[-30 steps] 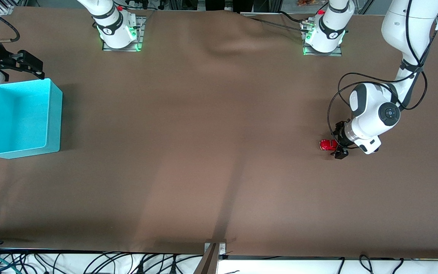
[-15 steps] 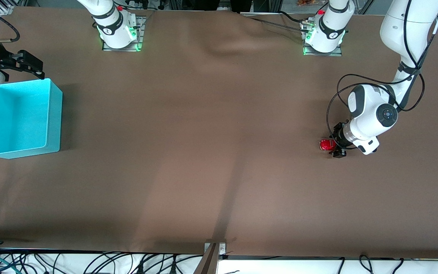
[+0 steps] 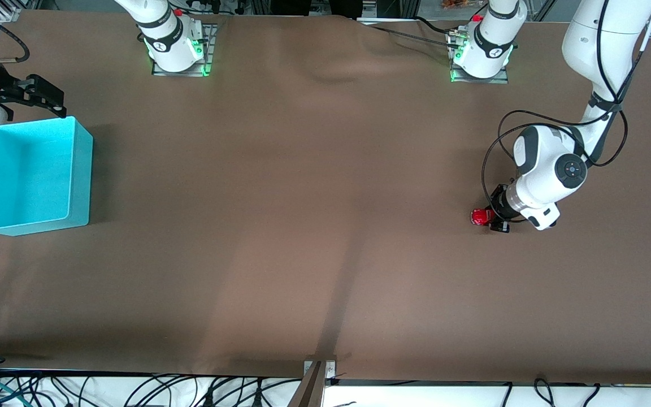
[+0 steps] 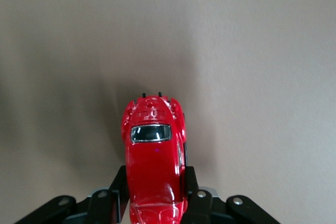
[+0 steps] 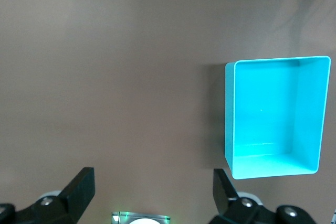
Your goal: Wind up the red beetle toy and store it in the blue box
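Note:
The red beetle toy [image 3: 478, 216] sits on the brown table toward the left arm's end. My left gripper [image 3: 494, 217] is shut on the toy; in the left wrist view the toy [image 4: 154, 156] lies between both black fingers [image 4: 116, 190], which press its sides. The blue box [image 3: 33, 176], empty, stands at the right arm's end of the table; it also shows in the right wrist view [image 5: 275, 116]. My right gripper [image 3: 43, 96] waits high beside the box, its jaws wide apart and empty.
The brown cloth [image 3: 303, 198] covers the whole table between toy and box, with a wrinkle [image 3: 337, 70] near the arm bases. Cables [image 3: 133, 390] hang along the table's front edge.
My left gripper has closed in on the red toy and shifted it slightly toward the right arm's end. The right arm has not moved.

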{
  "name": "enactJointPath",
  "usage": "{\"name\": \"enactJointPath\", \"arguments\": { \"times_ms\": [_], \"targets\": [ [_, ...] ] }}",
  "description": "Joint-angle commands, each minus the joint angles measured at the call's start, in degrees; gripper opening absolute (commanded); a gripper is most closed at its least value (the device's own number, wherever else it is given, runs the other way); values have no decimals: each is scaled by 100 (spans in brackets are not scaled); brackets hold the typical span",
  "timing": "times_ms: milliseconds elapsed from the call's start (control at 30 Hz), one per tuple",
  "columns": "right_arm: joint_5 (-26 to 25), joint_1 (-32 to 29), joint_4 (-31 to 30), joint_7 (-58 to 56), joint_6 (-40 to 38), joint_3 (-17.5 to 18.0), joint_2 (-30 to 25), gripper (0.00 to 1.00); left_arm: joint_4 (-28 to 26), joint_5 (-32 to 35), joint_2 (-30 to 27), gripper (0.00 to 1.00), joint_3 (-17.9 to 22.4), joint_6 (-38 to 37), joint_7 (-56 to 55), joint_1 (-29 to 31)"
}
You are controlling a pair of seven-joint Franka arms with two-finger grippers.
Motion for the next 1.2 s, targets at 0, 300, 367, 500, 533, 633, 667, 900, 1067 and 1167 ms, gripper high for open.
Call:
{"name": "enactJointPath", "arguments": {
  "times_ms": [0, 300, 367, 500, 533, 633, 667, 900, 1067, 1167],
  "targets": [
    [-71, 18, 142, 77, -103, 20, 44, 100, 296, 645, 403, 0, -140, -110, -779, -5],
    [-63, 18, 142, 77, -103, 20, 44, 100, 314, 796, 509, 0, -140, -110, -859, -5],
    [-71, 18, 142, 77, -103, 20, 44, 100, 314, 813, 518, 0, -131, -110, -823, 13],
    [-63, 18, 142, 77, -103, 20, 44, 100, 314, 1103, 605, 0, -87, -110, -814, 83],
    [-71, 18, 142, 77, -103, 12, 44, 100, 314, 1164, 614, 0, -70, -110, -797, 92],
    [-71, 18, 142, 77, -103, 12, 44, 100, 314, 1253, 667, 0, 1, -110, -657, 171],
    [-71, 18, 142, 77, -103, 12, 44, 100, 314, 1253, 667, 0, 10, -110, -595, 171],
    [-63, 18, 142, 77, -103, 12, 44, 100, 314, 1253, 676, 0, 238, -110, -191, 189],
    [-63, 18, 142, 77, -103, 20, 44, 100, 323, 1253, 676, 0, 378, -110, 81, 215],
    [-63, 18, 142, 77, -103, 20, 44, 100, 323, 1244, 676, 0, 484, -110, 327, 215]
  ]
}}
